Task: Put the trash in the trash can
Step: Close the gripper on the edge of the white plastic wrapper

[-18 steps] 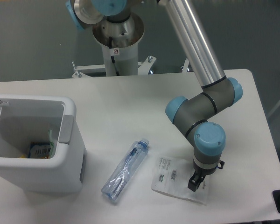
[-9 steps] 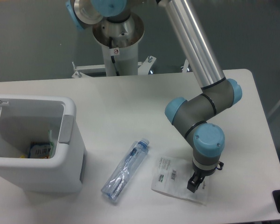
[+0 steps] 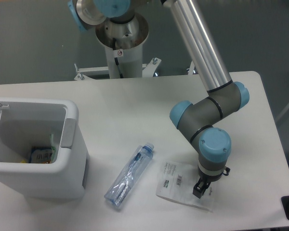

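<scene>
Nearest the camera, the pouch [image 3: 182, 185] lay flat on the white tabletop [image 3: 135, 106], its right end under the black fingers [image 3: 200, 188], which pointed straight down at it; whether they were spread or pinched on it could not be told. Just left lay the bottle [image 3: 129, 175], slanted. Farther left stood the trash can [image 3: 36, 147], open-topped, with colourful scraps inside.

The gripper [image 3: 200, 189] sits low on the pouch's [image 3: 179, 186] right part — jaw state unclear. The bottle [image 3: 130, 175] lies just left; the bin [image 3: 43, 179] stands far left, open, scraps inside.
</scene>
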Tool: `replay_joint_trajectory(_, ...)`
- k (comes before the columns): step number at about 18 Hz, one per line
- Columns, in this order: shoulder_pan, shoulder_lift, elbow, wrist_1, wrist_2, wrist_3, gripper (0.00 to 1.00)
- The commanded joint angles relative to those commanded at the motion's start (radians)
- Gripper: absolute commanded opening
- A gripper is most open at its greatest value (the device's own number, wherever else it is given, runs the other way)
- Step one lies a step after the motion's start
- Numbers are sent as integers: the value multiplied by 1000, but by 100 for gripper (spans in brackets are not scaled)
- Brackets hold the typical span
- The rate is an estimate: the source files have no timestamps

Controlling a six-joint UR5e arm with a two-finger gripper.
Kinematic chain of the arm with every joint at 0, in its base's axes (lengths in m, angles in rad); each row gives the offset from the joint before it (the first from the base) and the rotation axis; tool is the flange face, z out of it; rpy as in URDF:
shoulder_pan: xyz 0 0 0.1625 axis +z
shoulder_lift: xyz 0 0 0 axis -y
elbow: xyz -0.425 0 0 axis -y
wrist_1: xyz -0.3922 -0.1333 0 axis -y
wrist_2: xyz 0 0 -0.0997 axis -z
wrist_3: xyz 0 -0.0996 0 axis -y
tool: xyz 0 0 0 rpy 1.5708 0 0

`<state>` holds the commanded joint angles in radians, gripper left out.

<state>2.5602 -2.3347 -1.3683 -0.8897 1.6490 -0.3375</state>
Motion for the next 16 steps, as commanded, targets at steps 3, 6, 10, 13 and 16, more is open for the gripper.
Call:
replay_joint_trajectory(3,0,3,-2,0,0,-2,70)
replay_joint_trajectory(6,-2,8,-3,0,2,0,62)
replay_joint_trajectory(10,-5,12,0,0,2,-2,38)
replay_joint_trajectory(13,-5,12,0,0,2,-18,20)
replay_joint_trajectory(16,-5,18,0,0,-8,-46,3)
